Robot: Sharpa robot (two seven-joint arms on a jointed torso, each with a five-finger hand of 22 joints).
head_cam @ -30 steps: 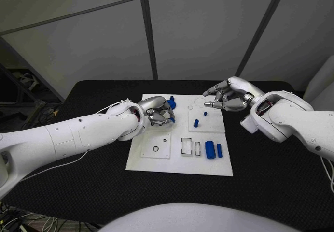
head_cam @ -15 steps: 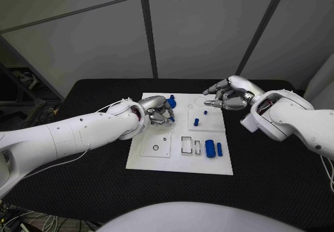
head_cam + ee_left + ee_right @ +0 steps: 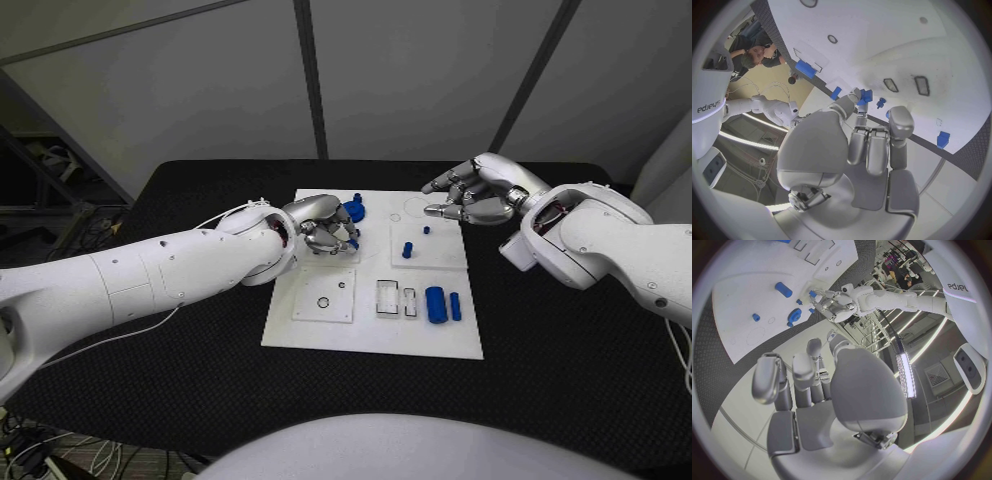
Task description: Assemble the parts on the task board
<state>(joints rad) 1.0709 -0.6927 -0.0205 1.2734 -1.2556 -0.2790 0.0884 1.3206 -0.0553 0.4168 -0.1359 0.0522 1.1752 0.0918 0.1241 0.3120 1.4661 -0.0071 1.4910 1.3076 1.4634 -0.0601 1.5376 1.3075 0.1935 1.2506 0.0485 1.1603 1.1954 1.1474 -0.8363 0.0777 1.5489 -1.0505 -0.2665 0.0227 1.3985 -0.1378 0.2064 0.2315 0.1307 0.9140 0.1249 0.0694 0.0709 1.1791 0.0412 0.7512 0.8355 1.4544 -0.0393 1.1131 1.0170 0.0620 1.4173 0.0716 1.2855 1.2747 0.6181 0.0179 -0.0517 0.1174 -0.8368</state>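
Pinching a small blue part at its fingertips, the left hand is hovering over the task board around 10 o'clock, probably lining up an insertion; right hand is waiting at 1 o'clock, fingers loosely curled on nothing

A black, fabric-covered desk stands before pale grey wall panels divided by dark vertical strips. At the left, beyond the desk's edge, dark cluttered equipment and cables sit in shadow on the floor.
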